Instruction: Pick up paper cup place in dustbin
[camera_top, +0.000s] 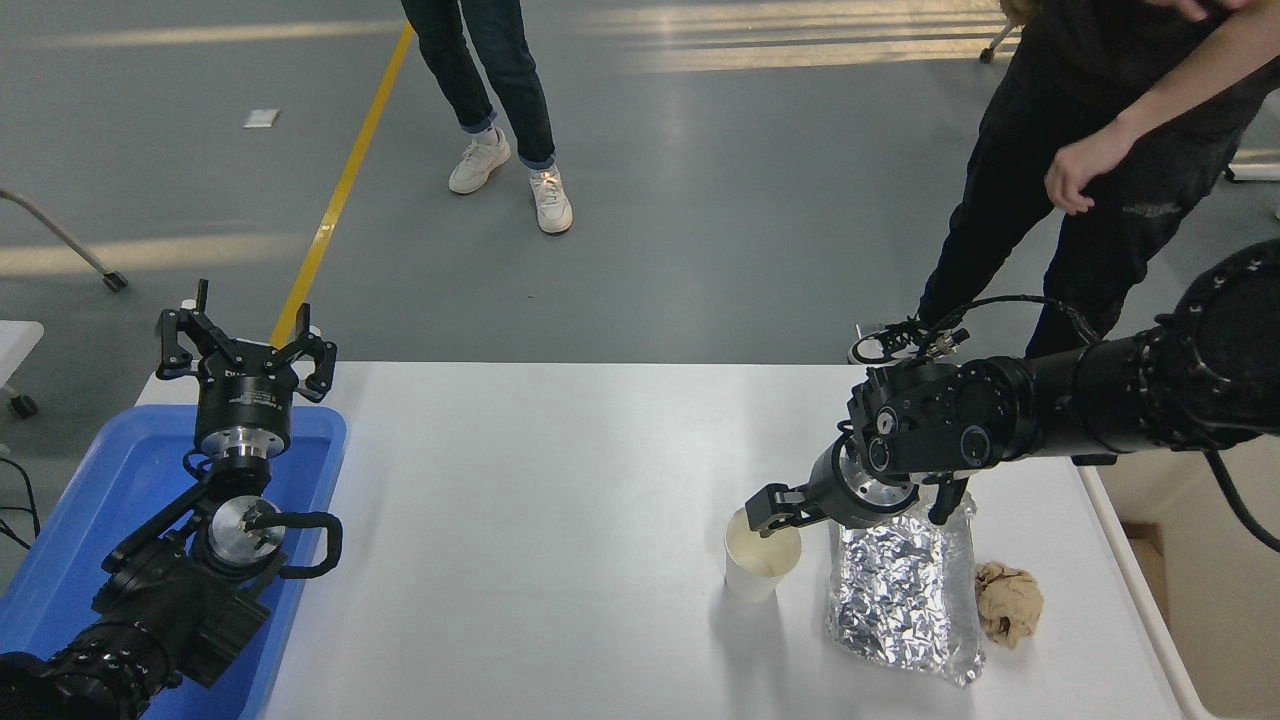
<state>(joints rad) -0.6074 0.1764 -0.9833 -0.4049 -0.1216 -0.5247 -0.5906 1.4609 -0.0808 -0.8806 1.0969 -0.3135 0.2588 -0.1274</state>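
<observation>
The white paper cup (760, 570) stands upright on the white table (540, 500), right of centre, and shows its cream inside. My right gripper (768, 512) reaches in from the right and sits low at the cup's far rim, open, with one fingertip over the rim. The cup rests on the table. The cream-beige dustbin (1215, 620) stands at the table's right end, its upper part hidden behind my right arm. My left gripper (243, 350) is parked open at the lower left.
A crumpled foil tray (900, 590) lies just right of the cup, under my right wrist, with a brown paper ball (1010, 603) beside it. A blue tray (120, 490) sits under the left arm. Two people (1090, 160) stand on the far side.
</observation>
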